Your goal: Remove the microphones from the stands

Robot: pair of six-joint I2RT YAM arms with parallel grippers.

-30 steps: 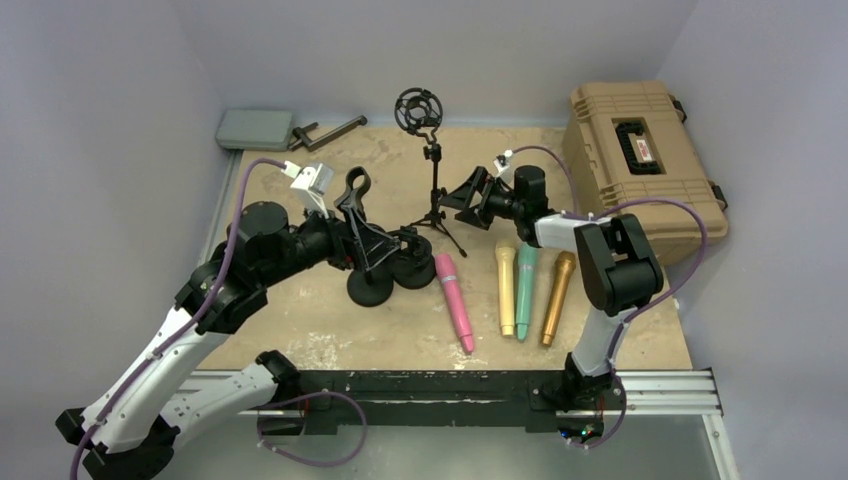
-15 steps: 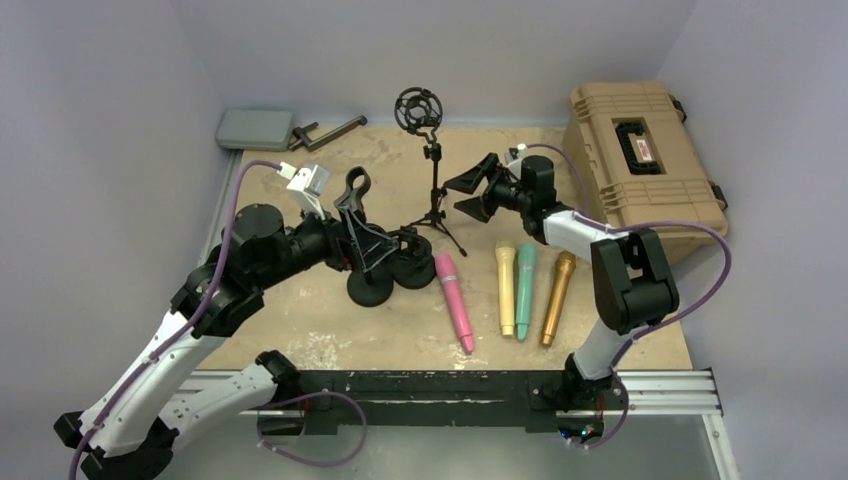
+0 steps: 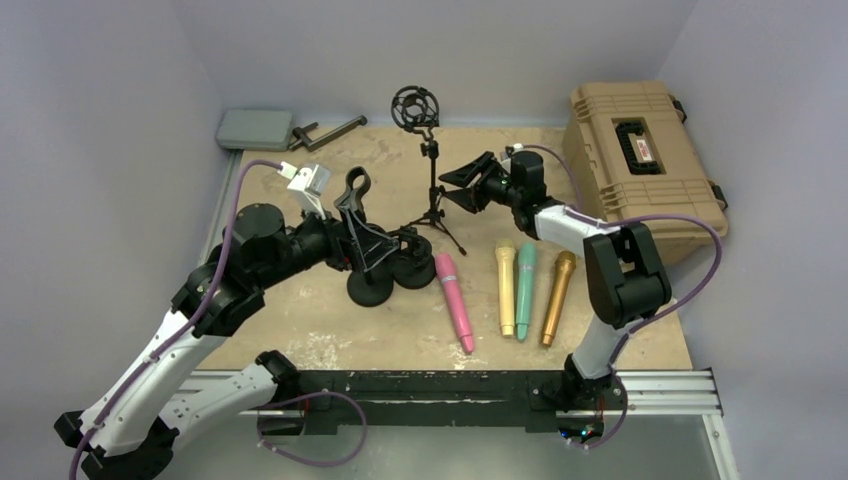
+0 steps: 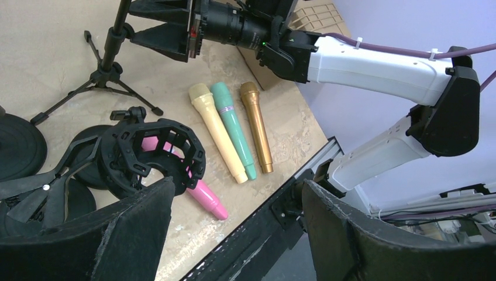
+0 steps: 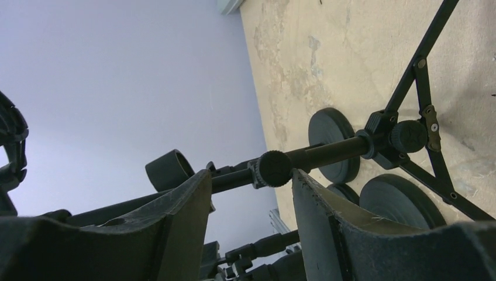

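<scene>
The counter [image 3: 400, 330] is a tan board with pale walls close on its left, far and right sides. Only the near edge is open, and a black rail runs along it.

The left arm [image 3: 200, 300] comes in over the left edge. The right arm [image 3: 620, 270] stands at the near right corner and bends back toward the middle. A big tan case [image 3: 640, 160] fills the far right corner, tight to the right edge.

The tripod stand [image 3: 433, 190] is upright near the middle of the far edge, with a round black ring holder [image 3: 414, 108] on top. The right gripper [image 3: 447, 186] is just beside its pole. Its jaws are apart, with nothing held between them. I cannot tell if the tips touch the pole.

Three low black stands with round feet [image 3: 370, 290] sit left of the middle. The left gripper [image 4: 238, 182] hangs over them, spread wide and grasping nothing.

Four microphones lie flat on the counter, right of the middle. The pink microphone [image 3: 455, 300] is tilted, and its tip is near the near edge. The yellow microphone [image 3: 506, 290] and the green microphone [image 3: 526, 290] are side by side, with the gold microphone [image 3: 558, 298] just beside them. Bare board shows between the pink one and the yellow one. A wide bare patch is at the near left corner.

A gray box [image 3: 255, 128] and a black clamp [image 3: 325, 133] sit at the far left corner.
</scene>
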